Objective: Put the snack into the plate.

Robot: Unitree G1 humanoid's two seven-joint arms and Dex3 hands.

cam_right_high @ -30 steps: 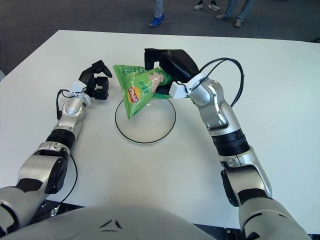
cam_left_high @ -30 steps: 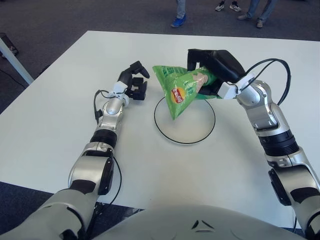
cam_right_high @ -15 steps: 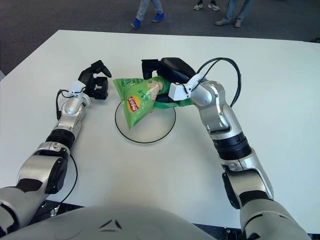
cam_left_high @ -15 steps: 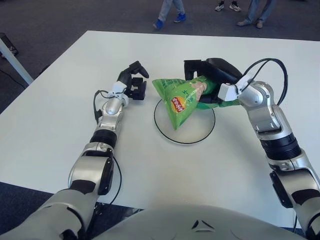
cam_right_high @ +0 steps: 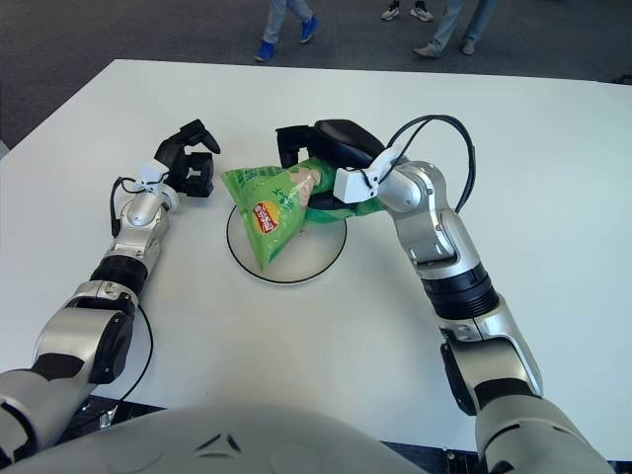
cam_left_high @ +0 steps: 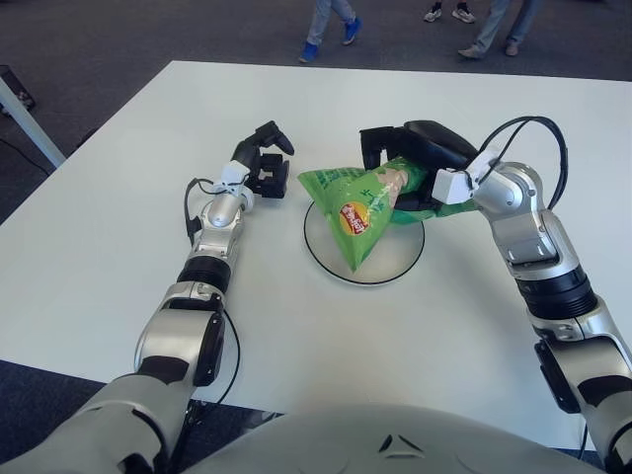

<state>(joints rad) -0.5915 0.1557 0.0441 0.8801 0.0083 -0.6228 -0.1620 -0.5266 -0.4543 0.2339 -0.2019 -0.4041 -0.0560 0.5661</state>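
A green snack bag [cam_left_high: 363, 205] with a red logo hangs tilted over the white, black-rimmed plate [cam_left_high: 393, 262], its lower corner close to or touching the plate's surface. My right hand [cam_left_high: 403, 158] is shut on the bag's upper right part, with the black fingers wrapped over the top. To the left of the plate shows my left hand [cam_left_high: 265, 166], fingers curled and holding nothing.
The white table [cam_left_high: 118, 227] spreads all around the plate. Several people's legs and shoes [cam_left_high: 326, 25] show on the dark floor beyond the far edge. A table leg [cam_left_high: 25, 114] shows at the far left.
My right hand has lowered the bag toward the plate and shifted slightly left, so the bag's tip now sits low in the plate. The left hand has stayed put.
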